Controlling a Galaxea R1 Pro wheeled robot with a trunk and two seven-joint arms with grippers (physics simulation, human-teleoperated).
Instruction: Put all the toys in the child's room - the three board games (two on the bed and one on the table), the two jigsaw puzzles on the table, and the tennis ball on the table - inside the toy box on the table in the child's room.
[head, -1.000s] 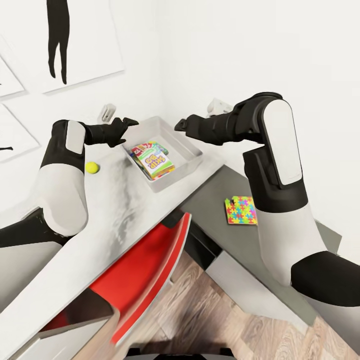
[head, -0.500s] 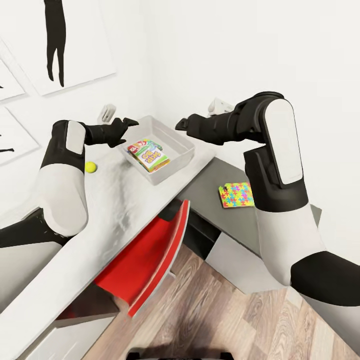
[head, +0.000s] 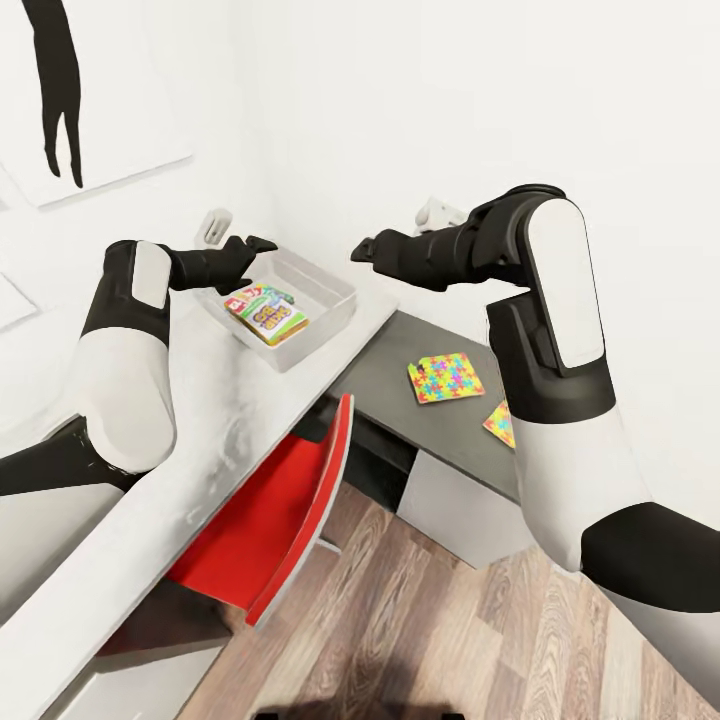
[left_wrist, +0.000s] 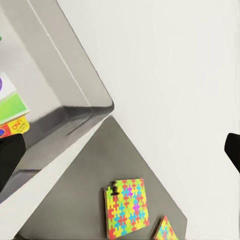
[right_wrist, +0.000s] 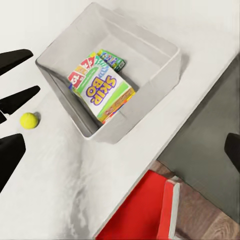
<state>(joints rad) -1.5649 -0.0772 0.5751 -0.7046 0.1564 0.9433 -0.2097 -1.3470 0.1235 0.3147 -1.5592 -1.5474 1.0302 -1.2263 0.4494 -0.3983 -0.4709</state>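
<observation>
Your left gripper (head: 262, 243) and right gripper (head: 362, 249) hover spread, empty, over the toy box (head: 335, 290) holding board games (head: 266, 310); jigsaw puzzles (head: 446, 377) lie on the cabinet top (head: 385, 365).

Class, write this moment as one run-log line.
toy box: holds board games | jigsaw puzzles: on dark cabinet top | tennis ball: on table | both end effectors: open, empty

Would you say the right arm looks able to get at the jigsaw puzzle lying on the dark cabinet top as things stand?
Probably yes. The jigsaw puzzle lies flat and uncovered on the dark cabinet top, below the right hand, which is empty, with nothing between them. The arm would need to swing down and back.
</observation>
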